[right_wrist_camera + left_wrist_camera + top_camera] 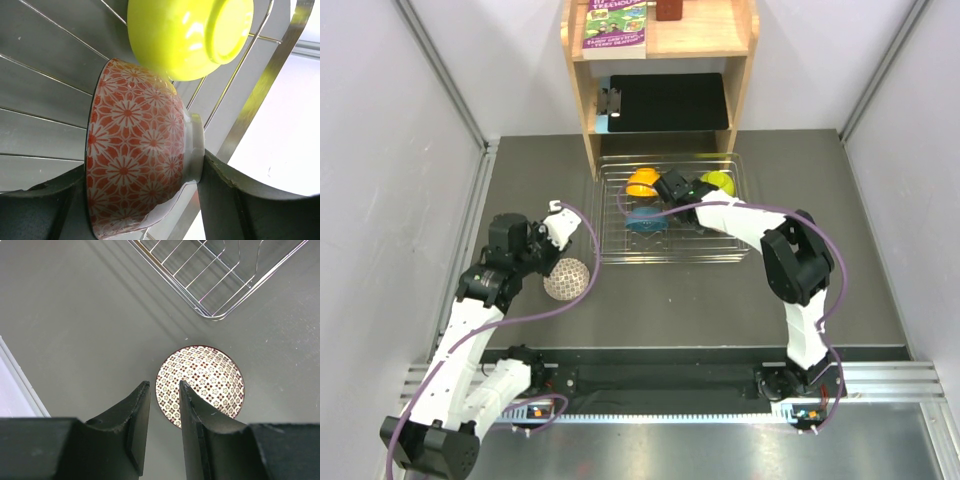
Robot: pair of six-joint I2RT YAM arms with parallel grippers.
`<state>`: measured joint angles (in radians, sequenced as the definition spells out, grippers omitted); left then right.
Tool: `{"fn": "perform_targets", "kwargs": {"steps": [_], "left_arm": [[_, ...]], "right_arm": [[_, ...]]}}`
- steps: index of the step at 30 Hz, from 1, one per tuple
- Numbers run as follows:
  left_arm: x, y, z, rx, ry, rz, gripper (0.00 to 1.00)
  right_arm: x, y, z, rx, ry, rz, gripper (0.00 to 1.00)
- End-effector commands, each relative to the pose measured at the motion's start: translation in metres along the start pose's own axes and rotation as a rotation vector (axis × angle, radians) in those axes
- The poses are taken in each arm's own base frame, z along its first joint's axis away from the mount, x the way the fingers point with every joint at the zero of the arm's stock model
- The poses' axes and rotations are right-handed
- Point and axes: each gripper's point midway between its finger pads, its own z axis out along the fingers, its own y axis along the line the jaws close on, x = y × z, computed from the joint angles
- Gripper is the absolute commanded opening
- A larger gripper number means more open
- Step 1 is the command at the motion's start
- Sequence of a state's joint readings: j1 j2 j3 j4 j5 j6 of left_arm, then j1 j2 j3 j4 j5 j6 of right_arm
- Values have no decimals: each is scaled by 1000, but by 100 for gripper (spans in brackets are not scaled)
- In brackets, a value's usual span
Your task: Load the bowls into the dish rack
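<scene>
- Right gripper clamps your pinkish bowl inside the dish rack.
- Left gripper gapes empty over the netted bowl, left of the rack.
- Grey table; wooden shelf behind the rack.

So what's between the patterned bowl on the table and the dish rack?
Only bare table; the left wrist view shows it between the patterned bowl and the dish rack corner.

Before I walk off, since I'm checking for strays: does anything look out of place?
Only the net-patterned bowl: it sits on the table outside the dish rack, below the left tool. Nothing looks spilled or broken.
</scene>
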<state>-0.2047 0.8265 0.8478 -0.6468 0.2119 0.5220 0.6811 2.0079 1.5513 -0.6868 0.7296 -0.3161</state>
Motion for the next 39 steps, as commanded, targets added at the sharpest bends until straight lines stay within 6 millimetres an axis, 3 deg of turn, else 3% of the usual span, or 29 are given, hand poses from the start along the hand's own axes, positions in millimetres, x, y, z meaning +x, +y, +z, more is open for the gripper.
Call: {"fn": "perform_targets", "kwargs": {"steps": [1, 14, 24, 39], "left_arm": [[-14, 6, -6, -23, -55, 2, 35], [-15, 8, -9, -27, -53, 2, 35], [-14, 8, -9, -27, -52, 2, 34], [-14, 9, -10, -32, -48, 6, 34]], "right_arm": [[10, 51, 0, -179, 31, -71, 15], [8, 61, -5, -220, 21, -94, 47], [8, 65, -6, -234, 18, -109, 80], [3, 85, -16, -384, -6, -113, 86]]}}
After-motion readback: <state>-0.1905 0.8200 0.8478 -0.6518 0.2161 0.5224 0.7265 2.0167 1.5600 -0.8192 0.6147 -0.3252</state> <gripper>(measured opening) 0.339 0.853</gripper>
